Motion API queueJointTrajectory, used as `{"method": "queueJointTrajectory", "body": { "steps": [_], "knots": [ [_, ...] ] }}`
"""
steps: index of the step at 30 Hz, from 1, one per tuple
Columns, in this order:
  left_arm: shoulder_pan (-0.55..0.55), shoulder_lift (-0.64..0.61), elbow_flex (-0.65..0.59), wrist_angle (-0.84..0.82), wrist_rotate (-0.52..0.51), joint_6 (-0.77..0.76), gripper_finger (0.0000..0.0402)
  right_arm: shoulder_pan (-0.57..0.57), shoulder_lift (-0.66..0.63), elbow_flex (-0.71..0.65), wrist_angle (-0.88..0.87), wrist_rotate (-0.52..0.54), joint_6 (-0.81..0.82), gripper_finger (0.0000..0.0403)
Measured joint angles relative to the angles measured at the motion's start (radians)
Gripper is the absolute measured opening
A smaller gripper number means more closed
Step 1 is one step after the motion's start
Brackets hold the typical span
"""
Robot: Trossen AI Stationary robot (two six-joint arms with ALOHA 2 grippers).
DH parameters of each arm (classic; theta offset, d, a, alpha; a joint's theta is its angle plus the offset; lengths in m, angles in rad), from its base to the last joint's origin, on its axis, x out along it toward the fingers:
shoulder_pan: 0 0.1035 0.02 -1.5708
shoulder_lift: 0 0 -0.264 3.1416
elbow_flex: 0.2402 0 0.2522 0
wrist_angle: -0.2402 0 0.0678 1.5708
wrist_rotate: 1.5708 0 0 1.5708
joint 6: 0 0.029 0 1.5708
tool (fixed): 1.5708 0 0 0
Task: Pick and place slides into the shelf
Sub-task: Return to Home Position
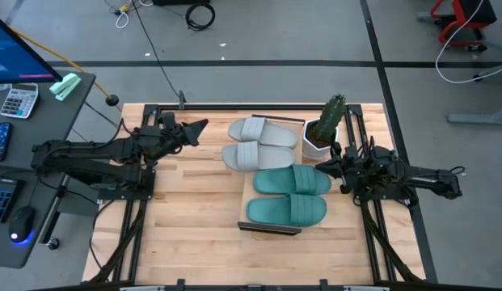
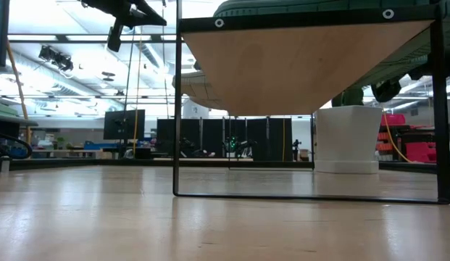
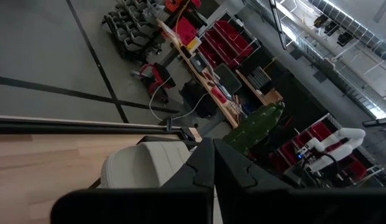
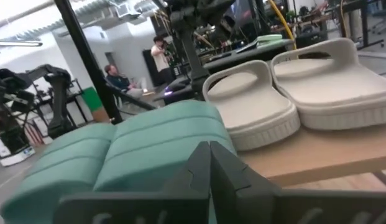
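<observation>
The four slides lie on the shelf (image 1: pixel 269 229), a raised light-wood board that stands on thin dark metal legs in the middle of the counter (image 1: pixel 194 202). The two grey slides (image 1: pixel 259 142) sit side by side at the shelf's far end, touching each other. The two teal slides (image 1: pixel 289 195) sit side by side at its near end, the farther one just beside the nearer grey one. All four lie flat, soles down, lengthwise across the board. In the low view the board's pale underside and a dark green edge of one slide above it can be seen.

A cactus (image 1: pixel 335 111) in a white pot (image 1: pixel 317 144) stands on the counter just beside the shelf's far corner, on the right arm's side.

The left end effector (image 1: pixel 200 126) hangs above the counter, near the grey slides but apart from them, on their left. Its fingers (image 3: pixel 199 171) are pressed together and hold nothing. The right end effector (image 1: pixel 320 166) sits to the right of the shelf, near the teal slides and the pot, touching neither. Its fingers (image 4: pixel 193 168) are likewise pressed together and empty.

Off the counter's left side is a dark desk (image 1: pixel 40 113) with a calculator (image 1: pixel 18 101) and a mouse (image 1: pixel 22 220). In the room beyond, the right wrist view shows a seated person (image 4: pixel 113 76) and a standing person (image 4: pixel 160 51).
</observation>
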Motion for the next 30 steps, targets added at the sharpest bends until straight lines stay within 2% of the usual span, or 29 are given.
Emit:
{"method": "queueJointTrajectory", "body": {
  "steps": [6, 9, 14, 21, 26, 30],
  "knots": [
    [0.0, 0.0, 0.0, 0.0, 0.0, 0.001, 0.0017, 0.0, 0.0, 0.04, -0.028, 0.034, -0.022, 0.001],
    [0.0, 0.0, 0.0, -0.008, 0.0, 0.012, 0.0024, 0.0, 0.0, 0.063, -0.098, 0.046, -0.022, 0.0014],
    [0.0, 0.0, 0.0, -0.027, 0.0, 0.027, 0.0015, 0.0, 0.0, 0.072, -0.185, 0.064, -0.024, 0.0014],
    [-0.02, 0.0, 0.0, -0.027, 0.0, 0.027, 0.0008, 0.0, 0.002, 0.072, -0.223, 0.214, -0.07, 0.0007],
    [-0.041, 0.0, 0.0, -0.026, 0.0, 0.028, 0.0023, 0.0, 0.002, 0.072, -0.223, 0.207, -0.071, 0.0015],
    [-0.047, 0.0, 0.0, -0.026, 0.0, 0.028, 0.0015, 0.0, 0.002, 0.072, -0.214, 0.164, -0.065, 0.0007]
  ]
}}
